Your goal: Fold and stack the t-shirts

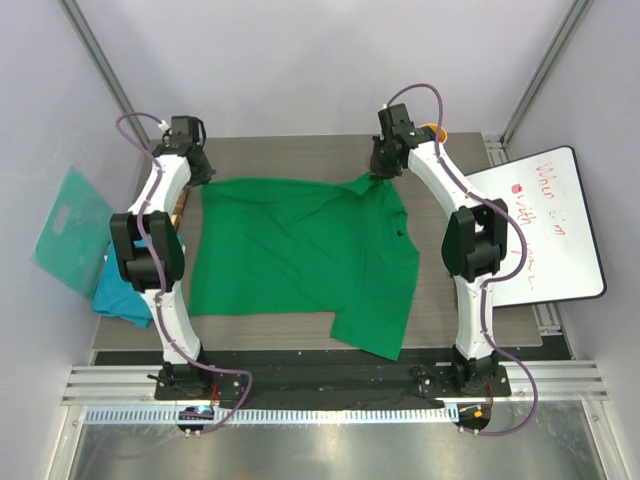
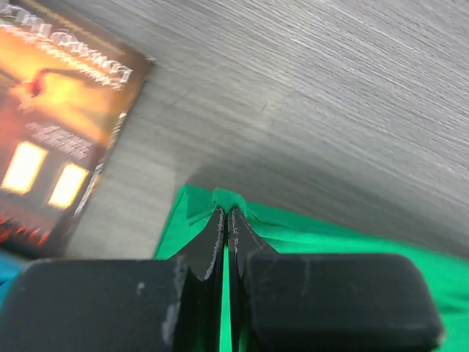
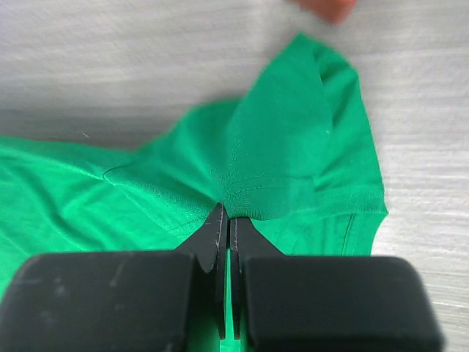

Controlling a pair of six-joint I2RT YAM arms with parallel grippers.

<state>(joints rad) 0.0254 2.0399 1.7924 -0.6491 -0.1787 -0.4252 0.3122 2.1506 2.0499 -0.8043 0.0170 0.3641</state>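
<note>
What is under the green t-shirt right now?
Grey table shows all around the green t-shirt, which lies spread out on it. Whatever is beneath the cloth is covered, so nothing more can be told.

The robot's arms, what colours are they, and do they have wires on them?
Both the left arm and the right arm have white tube-like links with chunky black joints. A thin purple-grey cable loops along each. The left gripper and right gripper are black, narrowing to thin tips.

Soft matt green cloth t-shirt (image 1: 300, 250), matt grey wood-grain table (image 1: 290, 155), glossy whiteboard (image 1: 560, 200), shiny metal sheet (image 1: 300, 452)
</note>
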